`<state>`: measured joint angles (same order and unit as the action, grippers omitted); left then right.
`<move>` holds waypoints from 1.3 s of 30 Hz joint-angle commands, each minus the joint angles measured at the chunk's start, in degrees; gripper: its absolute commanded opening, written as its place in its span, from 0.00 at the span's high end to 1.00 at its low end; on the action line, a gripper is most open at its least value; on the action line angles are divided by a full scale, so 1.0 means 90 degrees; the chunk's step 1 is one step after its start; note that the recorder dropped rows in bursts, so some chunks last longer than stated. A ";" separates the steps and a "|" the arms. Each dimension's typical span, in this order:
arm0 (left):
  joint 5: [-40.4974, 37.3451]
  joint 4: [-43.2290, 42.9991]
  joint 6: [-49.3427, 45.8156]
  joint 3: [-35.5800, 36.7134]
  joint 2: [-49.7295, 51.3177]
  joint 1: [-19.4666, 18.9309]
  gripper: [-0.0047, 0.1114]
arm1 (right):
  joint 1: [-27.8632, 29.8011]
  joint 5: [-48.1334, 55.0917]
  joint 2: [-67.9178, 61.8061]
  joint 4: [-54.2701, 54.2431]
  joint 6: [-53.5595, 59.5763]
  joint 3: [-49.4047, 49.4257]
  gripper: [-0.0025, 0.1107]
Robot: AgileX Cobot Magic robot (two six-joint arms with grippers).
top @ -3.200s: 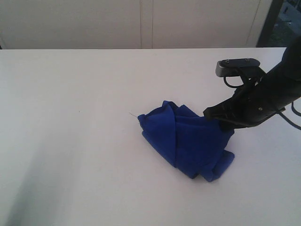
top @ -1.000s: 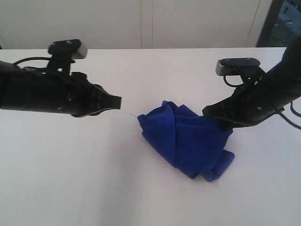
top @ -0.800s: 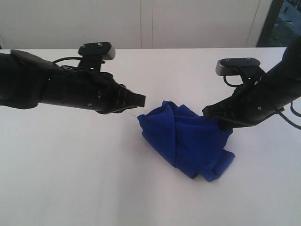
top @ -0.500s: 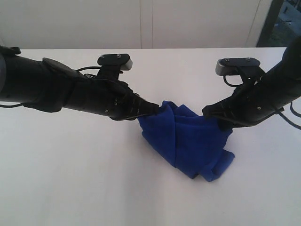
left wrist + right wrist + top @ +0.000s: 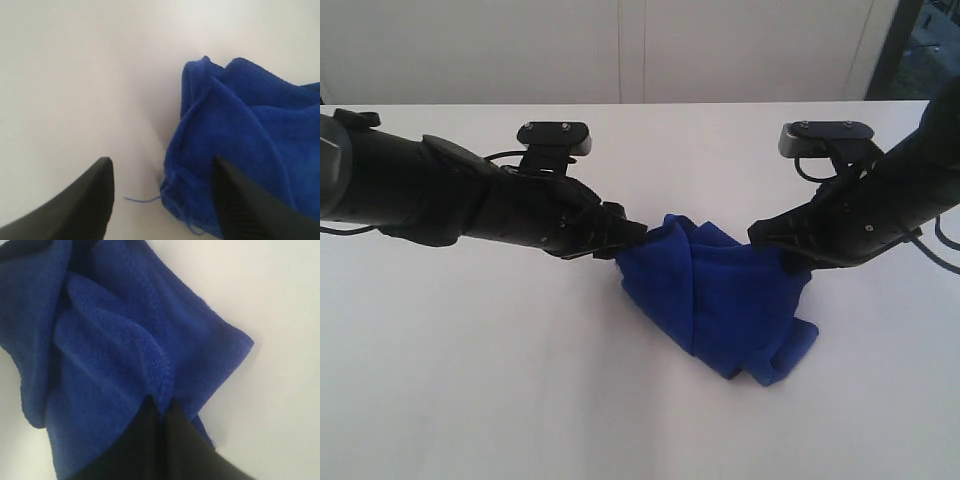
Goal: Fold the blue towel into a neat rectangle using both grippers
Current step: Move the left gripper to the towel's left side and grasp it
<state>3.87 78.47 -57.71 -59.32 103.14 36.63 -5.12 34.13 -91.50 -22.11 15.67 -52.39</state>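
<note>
Between the parted left jaws lies one blue towel (image 5: 235, 125) corner

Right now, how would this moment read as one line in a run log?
cloth: crumpled royal-blue soft towel, white table | left gripper: open, straddling towel corner | right gripper: shut on towel

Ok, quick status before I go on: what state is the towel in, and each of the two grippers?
blue towel: crumpled in a loose heap, not yet a flat rectangle.
left gripper: open, fingers standing either side of the towel's corner with the loose thread, not closed on it.
right gripper: shut, pinching a fold of the towel at the opposite side of the heap.
</note>
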 commanded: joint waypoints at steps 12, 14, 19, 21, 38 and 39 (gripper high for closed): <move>-0.0255 0.0126 0.0273 -0.0068 0.0614 0.0012 0.43 | -0.0004 -0.0042 -0.0002 -0.0049 -0.0004 -0.0029 0.98; -0.0313 0.0126 0.0273 -0.0094 0.0656 0.0012 0.43 | -0.0004 -0.0042 -0.0002 -0.0049 -0.0004 -0.0029 0.98; -0.0477 0.0126 0.0273 -0.0276 0.0665 0.0012 0.46 | -0.0004 -0.0042 -0.0002 -0.0049 -0.0004 -0.0029 0.98; -0.0520 0.0126 0.0273 -0.0331 0.0665 0.0012 0.54 | -0.0004 -0.0042 -0.0002 -0.0049 -0.0004 -0.0029 0.98; -0.1162 -0.0343 0.0248 -0.0344 0.0118 0.0012 0.96 | -0.0004 -0.0041 -0.0002 0.0009 -0.0004 -0.0029 0.98; -0.1254 -0.0426 0.0248 -0.0344 0.0066 0.0012 0.96 | -0.0004 -0.0041 -0.0002 0.0020 0.0027 -0.0029 0.98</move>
<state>-4.53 76.46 -55.57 -62.31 105.37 36.63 -5.12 34.13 -91.50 -22.33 15.67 -52.39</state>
